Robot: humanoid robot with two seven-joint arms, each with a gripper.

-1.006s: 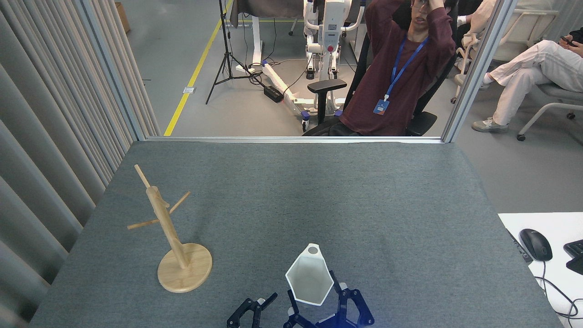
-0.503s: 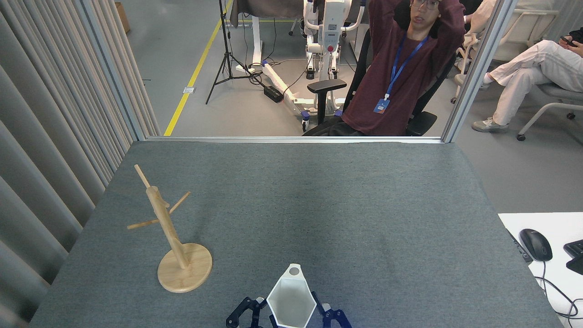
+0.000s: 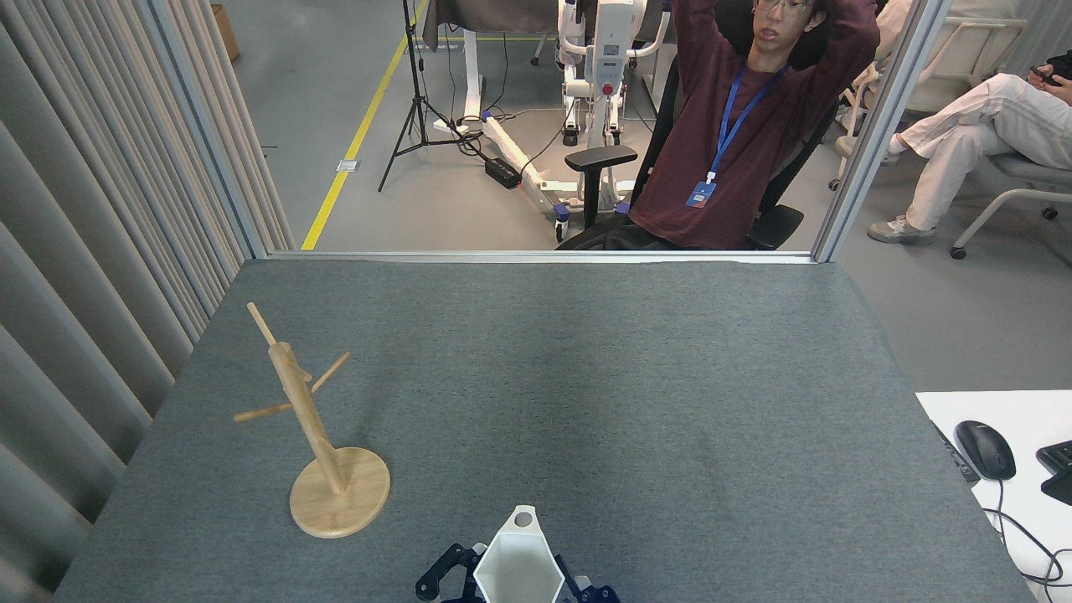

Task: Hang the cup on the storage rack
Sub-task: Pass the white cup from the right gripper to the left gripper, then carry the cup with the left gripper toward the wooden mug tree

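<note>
1. A grey felt-covered table (image 3: 586,368) is seen from above, edged along the far side by an aluminium frame rail (image 3: 536,255). Pleated grey curtains (image 3: 92,218) hang on the left.
2. Past the table, a person in a maroon sweater (image 3: 737,134) is seated in a black office chair (image 3: 599,167), arms raised behind the head. A black computer mouse (image 3: 986,449) sits on a white desk (image 3: 1005,469) at the right.
3. The light bamboo mug tree with a round disc base (image 3: 339,494) stands on the left part of the table, pegs bare.
4. The white faceted cup with a hexagonal rim (image 3: 519,565) is held up at the bottom edge, opening facing the camera, pierced tab handle pointing away.
5. The right gripper (image 3: 586,593) is mostly cut off; dark fingers flank the cup, opened and no longer clamped on it.
6. The left gripper (image 3: 448,574) is at the cup's left side; open or closed can't be told.
</note>
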